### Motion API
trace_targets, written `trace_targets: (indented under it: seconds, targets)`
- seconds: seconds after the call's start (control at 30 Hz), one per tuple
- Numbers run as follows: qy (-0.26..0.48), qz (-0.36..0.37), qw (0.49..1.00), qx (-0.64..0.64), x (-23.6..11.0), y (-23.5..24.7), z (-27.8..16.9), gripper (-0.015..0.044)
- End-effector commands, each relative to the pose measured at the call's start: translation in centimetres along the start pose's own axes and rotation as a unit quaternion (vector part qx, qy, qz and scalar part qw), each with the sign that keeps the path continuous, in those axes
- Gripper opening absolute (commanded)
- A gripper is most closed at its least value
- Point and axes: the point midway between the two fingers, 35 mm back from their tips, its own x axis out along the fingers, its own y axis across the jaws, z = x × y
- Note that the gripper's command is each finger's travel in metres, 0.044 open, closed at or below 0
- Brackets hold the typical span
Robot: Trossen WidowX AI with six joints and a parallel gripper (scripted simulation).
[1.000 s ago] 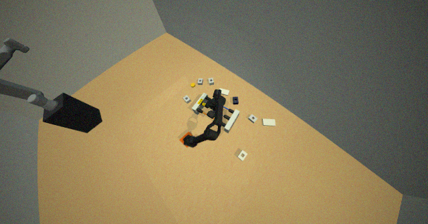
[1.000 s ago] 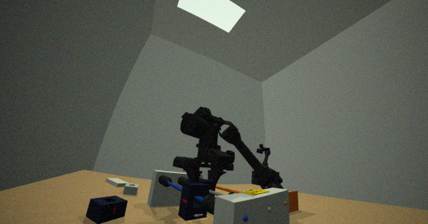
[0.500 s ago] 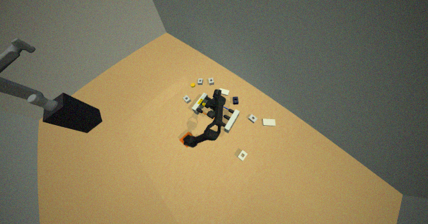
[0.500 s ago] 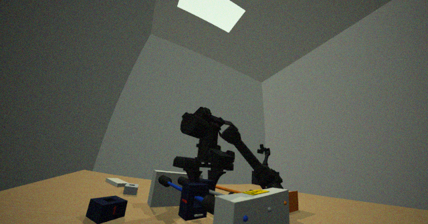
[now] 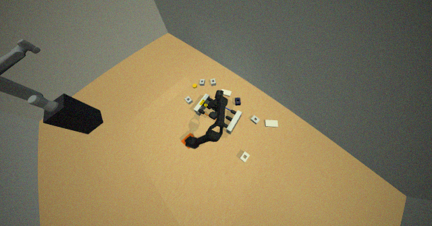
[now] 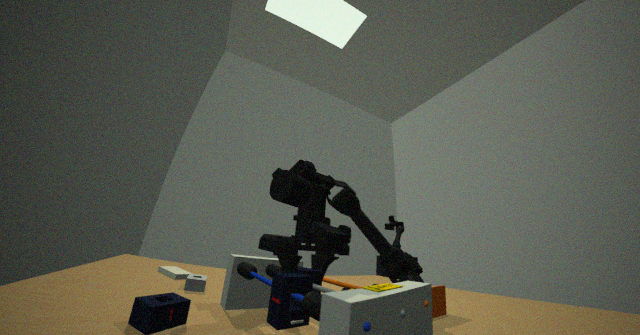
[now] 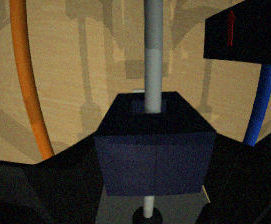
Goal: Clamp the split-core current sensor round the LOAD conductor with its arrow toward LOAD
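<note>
A dark navy split-core sensor [image 7: 156, 162] surrounds the grey middle conductor [image 7: 153, 55] [image 6: 322, 288]. Its two halves look closed, with a thin seam down the near face. No arrow on it shows, and I cannot see whether it is latched. My gripper [image 7: 148, 129] [image 6: 306, 270] is slightly open, with one finger on each side of the sensor and very close to it. The yellow label [image 6: 382, 287] [image 5: 202, 102] lies on top of one end block; its text is not legible.
An orange conductor [image 7: 28, 85] runs left of the sensor. A blue conductor [image 7: 261, 100] runs right, carrying another navy sensor [image 6: 289, 302] [image 7: 246, 35] with red marking. Pale end blocks [image 5: 234, 121] [image 6: 375, 312] flank them. A loose navy sensor [image 6: 160, 312] [image 5: 237, 101] and several small pale blocks stand around.
</note>
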Motion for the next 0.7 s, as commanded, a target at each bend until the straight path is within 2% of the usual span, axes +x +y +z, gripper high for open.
trace_targets:
  seconds: [0.0,0.47,0.67]
  targets:
    - [0.000,0.000,1.000,0.000,0.01,0.01,0.00,0.0256]
    - [0.000,0.000,1.000,0.000,0.01,0.01,0.00,0.0256]
    - [0.000,0.000,1.000,0.000,0.01,0.01,0.00,0.0413]
